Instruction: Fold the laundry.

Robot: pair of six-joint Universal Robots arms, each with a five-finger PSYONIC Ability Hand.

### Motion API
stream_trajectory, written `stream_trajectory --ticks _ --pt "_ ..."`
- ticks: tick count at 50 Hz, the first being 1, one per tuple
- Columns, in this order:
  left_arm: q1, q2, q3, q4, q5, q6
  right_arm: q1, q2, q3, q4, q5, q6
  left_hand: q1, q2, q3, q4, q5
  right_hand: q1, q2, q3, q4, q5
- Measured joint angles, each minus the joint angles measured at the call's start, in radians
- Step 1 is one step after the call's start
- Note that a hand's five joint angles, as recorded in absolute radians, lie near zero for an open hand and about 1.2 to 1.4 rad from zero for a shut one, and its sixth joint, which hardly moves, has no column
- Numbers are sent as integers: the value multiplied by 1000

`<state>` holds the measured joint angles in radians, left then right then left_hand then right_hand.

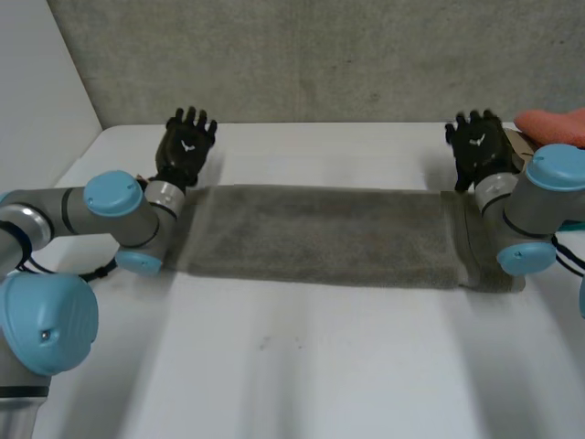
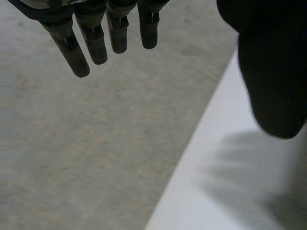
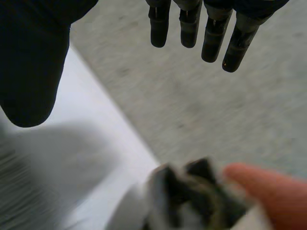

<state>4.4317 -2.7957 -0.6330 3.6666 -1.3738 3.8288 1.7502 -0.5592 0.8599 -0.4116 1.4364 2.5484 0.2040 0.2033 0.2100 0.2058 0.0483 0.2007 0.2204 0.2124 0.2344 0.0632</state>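
Two quick notes from the remote desk, working outward. Closest to me is the bare white surface (image 1: 302, 366).

Next out is the grey towel (image 1: 320, 238). It's laid flat as one long band running from the wrist side of the left robot hand (image 1: 187, 144) to the wrist side of the right robot hand (image 1: 477, 148). The end by the right robot hand slips under that wrist, and I can't tell if it's pinned there.

Past the towel's far edge, the left robot hand hovers with straight, spread fingers and the thumb held wide, gripping nothing. The right robot hand is the same: fingers splayed, thumb apart, empty. Just off its outer side is a pinkish-orange thing (image 1: 554, 125) with something dark and pale next to it, too blurry to name.

Handling guess: it looks like thick terry, so soft, floppy and fairly light, grippy rather than slick, and not fragile. It should sag and drag if lifted from a single point. I'd pinch the corners of a short end and catch every layer in the pinch, though I can't tell how many layers there are.
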Motion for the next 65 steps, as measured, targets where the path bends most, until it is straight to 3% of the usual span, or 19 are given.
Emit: stream_trajectory --ticks 6,20,32,34,35,36,39,42,46,57,61,65 --pt "-4 79 -70 19 -25 -41 5 -88 66 -34 29 8 0 0 0 0 0 0 0 0 0 0" --pt "-18 559 -762 68 -26 -70 -79 -486 560 398 4 36 0 0 0 0 0 0 0 0 0 0" --pt "-23 686 -1000 75 -21 -78 -180 -499 736 369 -85 38 0 0 0 0 0 0 0 0 0 0" --pt "-23 687 -1006 75 -21 -78 -186 -476 731 352 -90 36 0 0 0 0 0 212 243 247 229 223" --pt "-24 687 -1007 75 -21 -78 -188 -465 728 344 -91 35 0 0 0 0 0 212 243 247 229 223" --pt "-24 687 -1008 75 -21 -78 -192 -449 721 331 -90 32 0 0 0 0 0 521 567 560 539 521" --pt "-26 689 -1009 75 -22 -78 -205 -426 713 299 -87 20 0 0 0 0 0 758 927 923 903 871" --pt "-27 695 -1010 75 -23 -78 -216 -422 714 282 -86 6 0 0 0 0 0 765 952 966 945 907" --pt "-28 723 -1020 74 -24 -78 -261 -454 744 251 -85 -68 0 0 0 0 0 765 952 974 951 912" --pt "2 854 -1100 62 -25 -86 -467 -556 798 214 -71 -475 0 0 0 0 0 768 952 975 952 920" --pt "26 906 -1135 60 -24 -97 -427 -580 787 197 -73 -529 0 0 0 0 0 776 952 975 952 924" --pt "51 959 -1163 58 -24 -139 -279 -615 771 147 -91 -513 0 0 0 0 0 776 952 975 952 924"
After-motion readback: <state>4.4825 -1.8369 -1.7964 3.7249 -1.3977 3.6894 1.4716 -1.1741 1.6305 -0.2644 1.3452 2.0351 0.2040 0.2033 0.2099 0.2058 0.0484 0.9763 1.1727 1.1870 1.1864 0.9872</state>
